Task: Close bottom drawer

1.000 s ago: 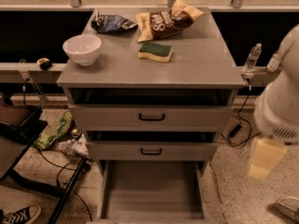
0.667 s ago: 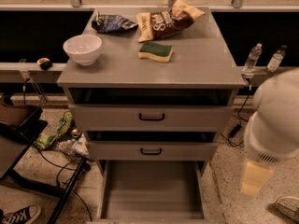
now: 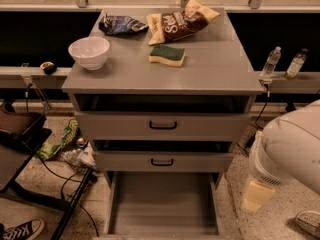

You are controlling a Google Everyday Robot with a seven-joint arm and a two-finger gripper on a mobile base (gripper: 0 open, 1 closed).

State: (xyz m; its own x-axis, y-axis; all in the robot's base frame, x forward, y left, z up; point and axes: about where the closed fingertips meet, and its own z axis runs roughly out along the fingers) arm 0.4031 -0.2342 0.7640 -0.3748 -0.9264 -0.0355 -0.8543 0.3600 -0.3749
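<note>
Bottom drawer, the long shallow grey tray (image 3: 162,204), sits pulled fully out at bottom centre of frame, under the grey cabinet table (image 3: 165,74). Not closed, so nothing done yet imo. My arm's pale tool (image 3: 257,198) hangs lower right, beside the drawer w/o contact. Wide or narrow: can't tell. Left to do: reach the front, push in.

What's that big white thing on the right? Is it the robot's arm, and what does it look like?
Yes. The arm is a bulky, rounded white shell with faint scuffs, ending in a pale ring with small dark slots. Below it hangs a pale cream, blocky piece, apparently the pincer, low on the right beside the open bottom drawer. No cables or lettering show.
</note>
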